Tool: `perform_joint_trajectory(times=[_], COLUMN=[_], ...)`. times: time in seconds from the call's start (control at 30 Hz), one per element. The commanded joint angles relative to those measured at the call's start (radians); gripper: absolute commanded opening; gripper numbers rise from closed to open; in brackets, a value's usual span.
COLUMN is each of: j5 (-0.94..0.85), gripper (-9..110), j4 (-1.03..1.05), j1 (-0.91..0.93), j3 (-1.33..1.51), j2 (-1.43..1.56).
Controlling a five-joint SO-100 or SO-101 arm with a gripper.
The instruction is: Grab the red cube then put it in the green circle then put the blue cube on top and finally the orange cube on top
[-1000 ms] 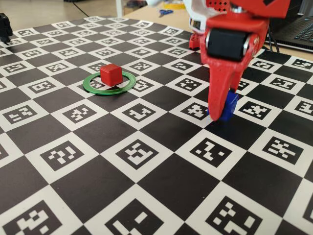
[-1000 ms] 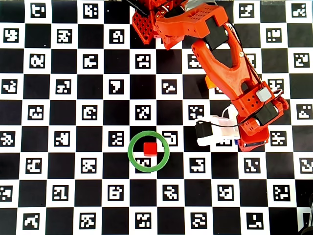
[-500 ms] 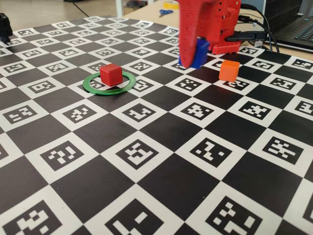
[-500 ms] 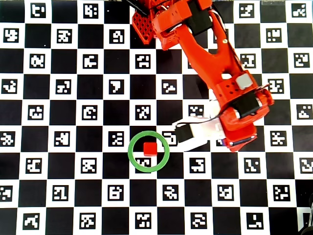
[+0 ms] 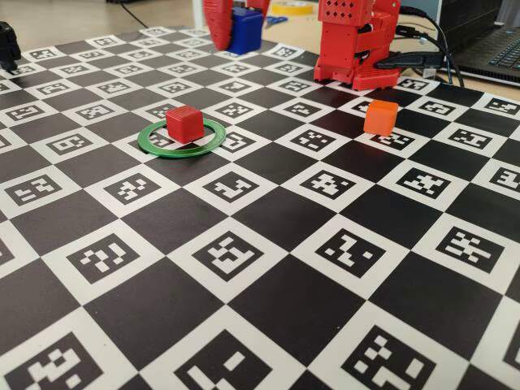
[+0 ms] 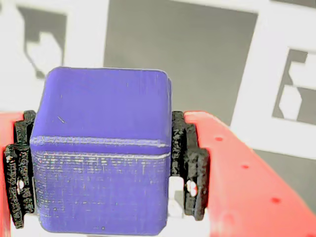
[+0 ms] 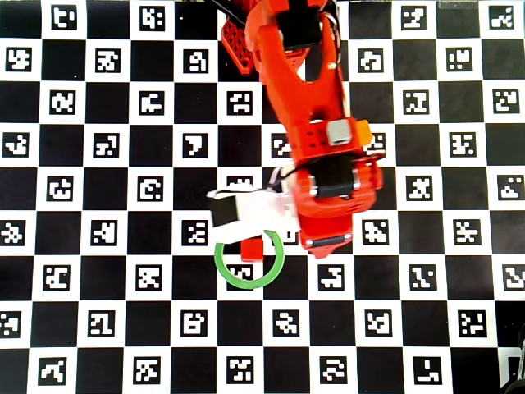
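Checkered board (image 5: 268, 325), pincer (image 6: 101, 158) gripping blue cube (image 6: 103, 153), now lifted leftward toward green circle (image 5: 180, 138)

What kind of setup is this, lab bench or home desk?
Probably a lab or hobby robotics bench: a fiducial-marker checkerboard mat covers the table, a laptop and cables sit behind, and the pincer grips the blue cube.

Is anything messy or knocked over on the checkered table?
Nothing stands out. The red cube sits flat inside the green circle, the orange cube sits upright on the board, and the gripper holds the blue cube squarely in the air.
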Motion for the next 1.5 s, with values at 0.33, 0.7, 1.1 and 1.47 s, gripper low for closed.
perform_joint_trajectory(times=[0.33, 0.7, 1.1, 1.47], j5=[0.026, 0.061, 0.041, 0.025], gripper=[9, 9, 10, 10], j4=[-0.049, -0.175, -0.305, -0.41], j1=[0.176, 0.181, 0.175, 0.181], j3=[-0.021, 0.127, 0.265, 0.362], j2=[0.098, 0.106, 0.11, 0.103])
